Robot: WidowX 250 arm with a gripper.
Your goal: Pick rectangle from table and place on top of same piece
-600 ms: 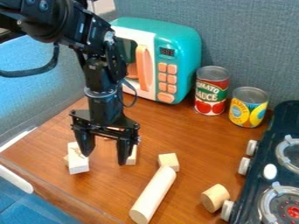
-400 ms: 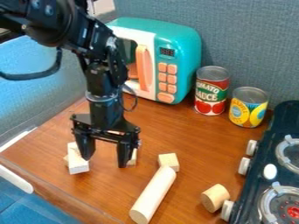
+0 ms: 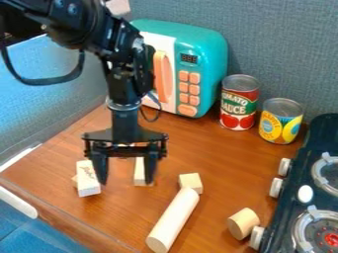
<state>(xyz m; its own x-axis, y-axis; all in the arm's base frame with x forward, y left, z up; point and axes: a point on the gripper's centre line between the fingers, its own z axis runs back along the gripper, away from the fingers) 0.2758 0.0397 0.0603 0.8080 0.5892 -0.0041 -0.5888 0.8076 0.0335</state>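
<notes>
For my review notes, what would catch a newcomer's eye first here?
Probably the teal toy microwave at the back, with its orange handle and buttons. Next, the black arm coming from the upper left, its open pincer hanging over the wooden blocks on the brown table.

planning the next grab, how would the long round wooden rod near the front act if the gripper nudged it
The long rod would probably roll sideways, since it is round and lies on its side. It looks like stiff wood, so it likely wouldn't bend. The small cube by its far end might get bumped too.
</notes>
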